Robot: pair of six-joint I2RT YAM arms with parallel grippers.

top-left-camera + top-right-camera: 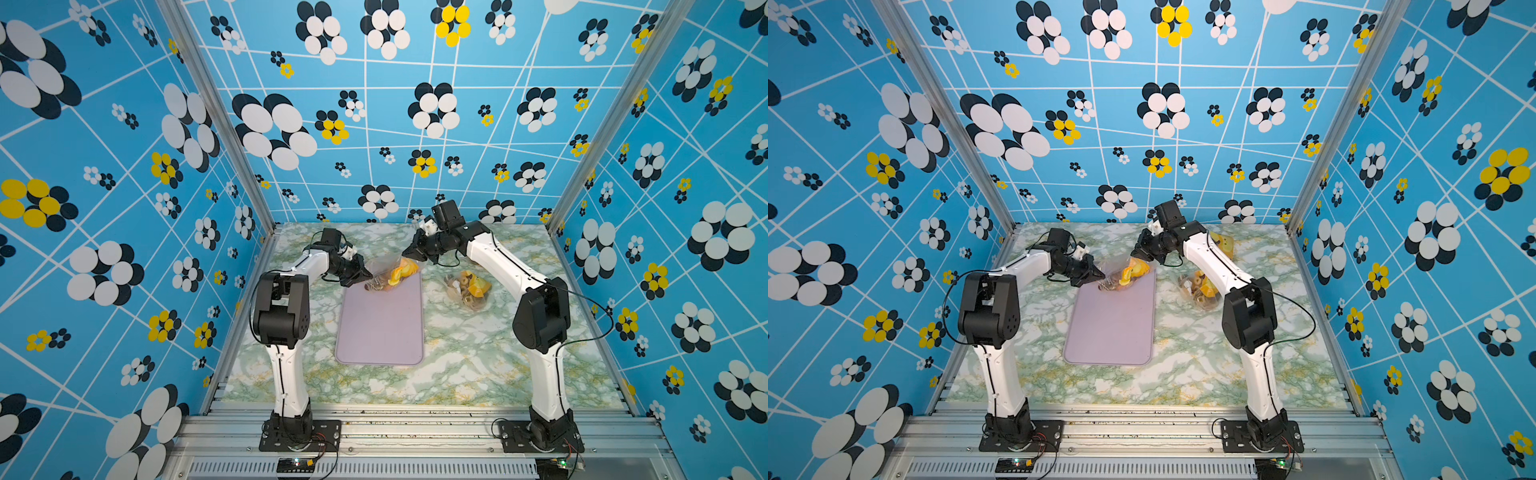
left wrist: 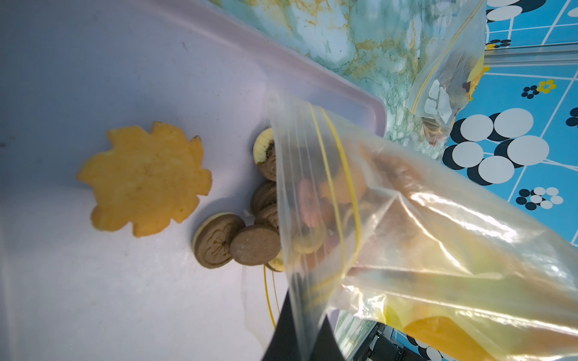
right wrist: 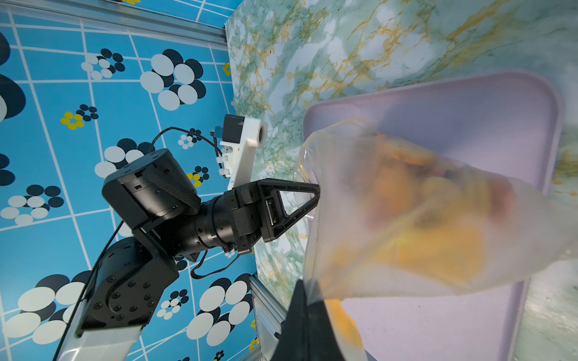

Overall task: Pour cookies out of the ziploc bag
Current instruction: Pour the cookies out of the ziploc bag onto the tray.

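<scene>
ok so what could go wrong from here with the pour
The cookies lie close to the far rim of the tray, so some may roll onto the table.
More are bunched behind the mouth of the ziploc bag and might jam or drop at once.
The left tool and right tool pinch thin plastic, which could slip.

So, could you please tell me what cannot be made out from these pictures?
- Cookies left in the bag: left wrist view, hazy plastic prevents a count.
- Second bag contents: top views, too small.
- Right end effector tips: right wrist view, bag covers them.
</scene>
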